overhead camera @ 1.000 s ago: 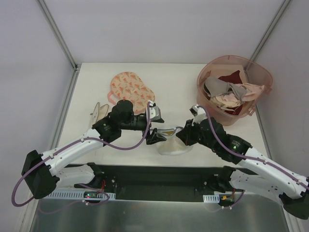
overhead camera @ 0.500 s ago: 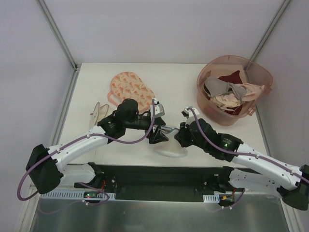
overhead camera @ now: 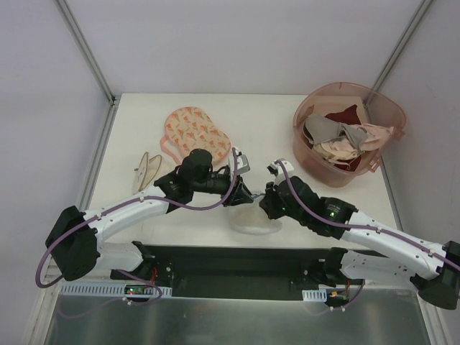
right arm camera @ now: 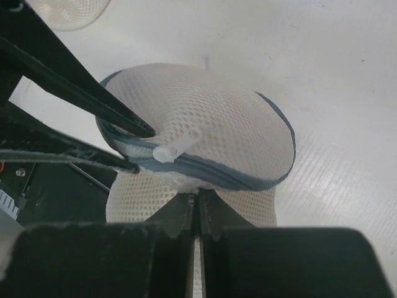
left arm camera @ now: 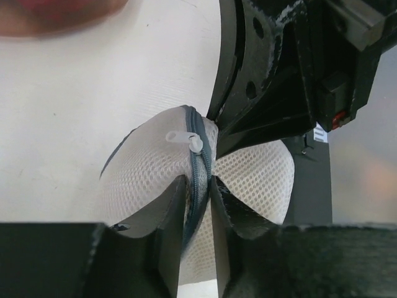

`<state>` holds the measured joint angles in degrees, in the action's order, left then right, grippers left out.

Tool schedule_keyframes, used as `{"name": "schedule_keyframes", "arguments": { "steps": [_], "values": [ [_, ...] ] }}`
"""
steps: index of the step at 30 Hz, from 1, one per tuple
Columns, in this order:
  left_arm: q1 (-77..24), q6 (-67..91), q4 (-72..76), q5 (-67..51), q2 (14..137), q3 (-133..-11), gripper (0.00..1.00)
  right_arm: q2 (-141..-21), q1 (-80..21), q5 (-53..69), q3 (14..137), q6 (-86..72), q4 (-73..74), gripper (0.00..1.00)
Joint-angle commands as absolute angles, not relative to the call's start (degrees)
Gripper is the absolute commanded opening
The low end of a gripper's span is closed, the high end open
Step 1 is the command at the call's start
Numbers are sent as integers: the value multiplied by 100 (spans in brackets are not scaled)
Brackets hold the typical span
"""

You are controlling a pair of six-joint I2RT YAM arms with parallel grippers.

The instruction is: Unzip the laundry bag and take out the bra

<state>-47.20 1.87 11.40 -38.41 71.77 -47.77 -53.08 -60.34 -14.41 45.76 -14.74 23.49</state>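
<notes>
Left tool [left arm camera: 198,184] moved in, narrowed onto zipper [right arm camera: 214,172] | right tool [right arm camera: 198,210] clenched on mesh | bag [right arm camera: 211,115] white, domed, zipped

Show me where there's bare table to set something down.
Free: the far strip between the pink printed oval pouch and the pink translucent plastic tub, and the far-left corner beyond that pouch. Crowded: the near centre, where the left gripper and right gripper pinch the white mesh laundry bag.
</notes>
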Motion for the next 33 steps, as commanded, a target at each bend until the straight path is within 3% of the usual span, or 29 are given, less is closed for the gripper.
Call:
{"name": "schedule_keyframes", "arguments": {
  "steps": [1, 2, 7, 10, 11, 14, 19, 26, 33],
  "values": [
    [-4772, 430, 1836, -3885, 7251, -4676, 7, -5274, -6108, -1608, 4939, -1538, 2180, 1],
    [-4764, 431, 1837, -3876, 7268, -4702, 0, -5256, -6117, -1643, 4922, -1564, 2180, 1],
    [-4764, 440, 1775, -3867, 7242, -4799, 0, -5159, -6152, -1679, 4896, -1564, 2188, 1],
    [-4772, 360, 1916, -3850, 7084, -4676, 0, -5168, -6152, -1670, 4966, -1538, 2302, 33],
    [-4764, 343, 1925, -3832, 7040, -4658, 0, -5151, -6152, -1696, 5001, -1529, 2355, 56],
    [-4764, 281, 1925, -3727, 6891, -4588, 0, -5019, -6161, -1784, 5010, -1512, 2513, 60],
    [-4764, 176, 1960, -3560, 6697, -4509, 0, -4597, -6161, -1942, 4887, -1556, 2750, 75],
    [-4764, 141, 1951, -3507, 6662, -4526, 0, -4394, -6161, -2057, 5166, -1310, 2891, 73],
    [-4772, 176, 1951, -3577, 6566, -4500, 0, -5036, -6170, -1767, 5923, -932, 3014, 49]
  ]
}}
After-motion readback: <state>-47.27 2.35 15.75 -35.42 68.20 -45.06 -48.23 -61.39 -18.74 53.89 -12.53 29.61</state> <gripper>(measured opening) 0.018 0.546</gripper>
